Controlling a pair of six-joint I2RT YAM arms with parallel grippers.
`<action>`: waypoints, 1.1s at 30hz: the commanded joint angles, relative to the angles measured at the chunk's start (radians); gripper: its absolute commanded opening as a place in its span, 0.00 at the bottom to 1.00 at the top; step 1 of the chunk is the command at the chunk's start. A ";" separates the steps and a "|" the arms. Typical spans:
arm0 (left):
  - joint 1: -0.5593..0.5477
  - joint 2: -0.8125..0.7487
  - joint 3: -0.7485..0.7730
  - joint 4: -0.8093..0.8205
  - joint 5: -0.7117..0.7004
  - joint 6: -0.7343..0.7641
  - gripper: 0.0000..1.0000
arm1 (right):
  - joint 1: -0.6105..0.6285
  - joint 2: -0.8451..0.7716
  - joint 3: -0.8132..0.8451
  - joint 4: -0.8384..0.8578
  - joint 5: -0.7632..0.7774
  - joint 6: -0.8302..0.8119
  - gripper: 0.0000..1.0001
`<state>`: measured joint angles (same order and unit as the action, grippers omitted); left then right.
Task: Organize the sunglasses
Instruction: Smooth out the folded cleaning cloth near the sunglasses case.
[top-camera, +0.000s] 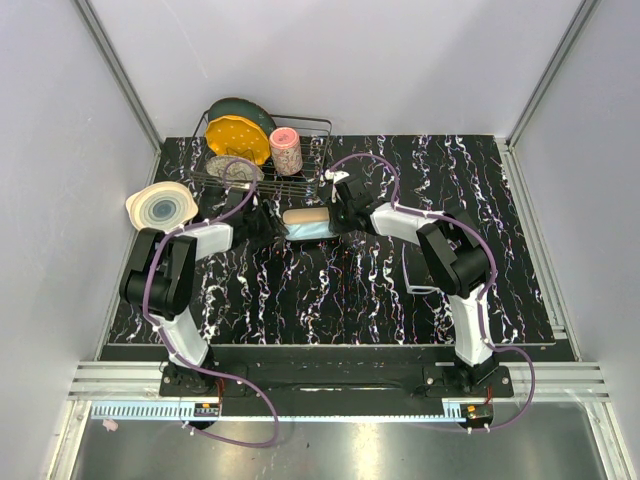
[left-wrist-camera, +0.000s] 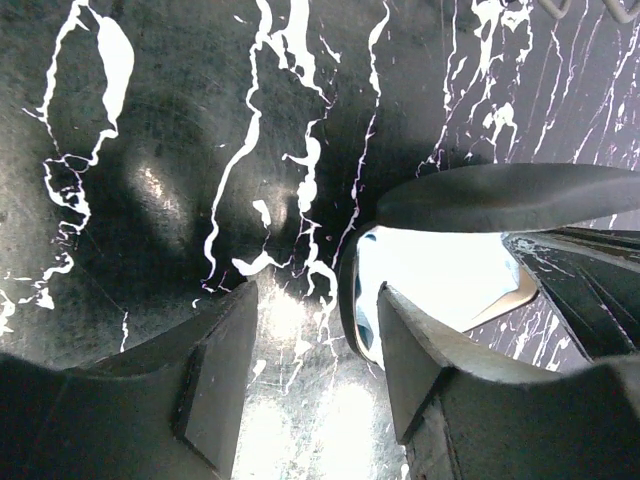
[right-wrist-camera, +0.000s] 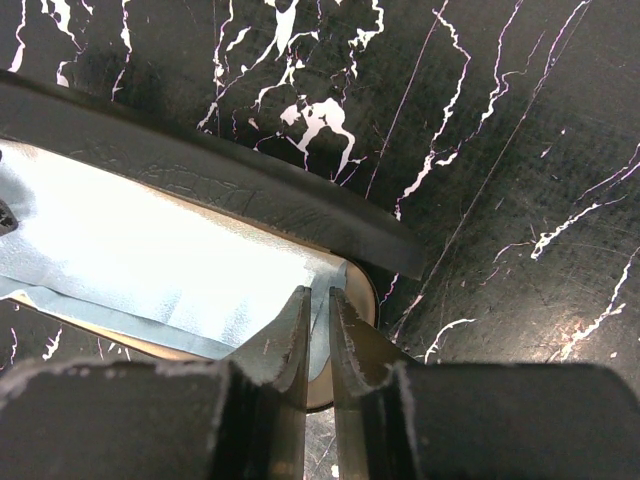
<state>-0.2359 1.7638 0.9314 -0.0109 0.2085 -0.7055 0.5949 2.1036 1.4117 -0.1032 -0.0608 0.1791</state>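
Sunglasses, as far as I can tell the thin pale outline on the table beside my right elbow, lie well apart from the open black case, where the light-blue cloth shows. My right gripper looks pinched on the cloth's edge. My left gripper stands released beside the case's end. Glasses in and lid down both remain, I judge.

My left arm and right arm are white shells with black joints. Purple cables loop along both. The left claw and right claw are dark grey and blocky.
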 joint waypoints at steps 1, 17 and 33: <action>0.000 -0.052 -0.032 0.121 0.034 -0.028 0.56 | -0.003 -0.039 0.001 -0.023 0.038 -0.007 0.18; -0.037 0.028 0.034 0.043 -0.024 0.014 0.24 | -0.003 -0.045 -0.013 -0.010 0.033 0.003 0.19; -0.109 0.040 0.044 -0.058 -0.207 0.034 0.04 | -0.003 -0.128 -0.013 -0.006 0.027 0.088 0.28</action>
<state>-0.3286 1.7905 0.9478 -0.0196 0.0849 -0.6994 0.5949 2.0716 1.3975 -0.1143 -0.0605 0.2184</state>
